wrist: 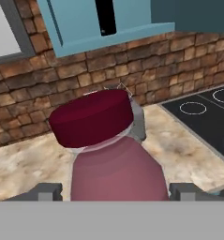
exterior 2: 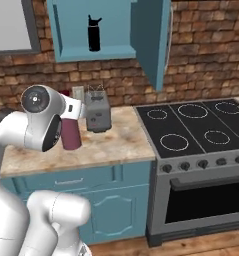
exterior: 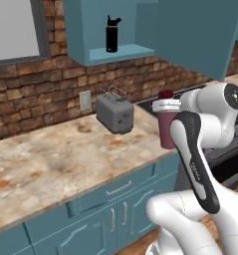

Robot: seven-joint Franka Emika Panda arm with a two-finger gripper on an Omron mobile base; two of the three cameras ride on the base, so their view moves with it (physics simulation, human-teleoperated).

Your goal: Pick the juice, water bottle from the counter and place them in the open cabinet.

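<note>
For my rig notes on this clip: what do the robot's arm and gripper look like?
The arm is glossy white with rounded, bulbous links and dark charcoal inlays; one long dark strip carries small pale lettering, too small to read. A round dark joint cap bears small light marks. The gripper has two small, blocky dark grey finger tips. No loose cables show.

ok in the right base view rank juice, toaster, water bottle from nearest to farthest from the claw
1. juice, at the claw, lifted off the counter.
2. toaster, just right of it.
3. water bottle, up in the open cabinet.
</note>
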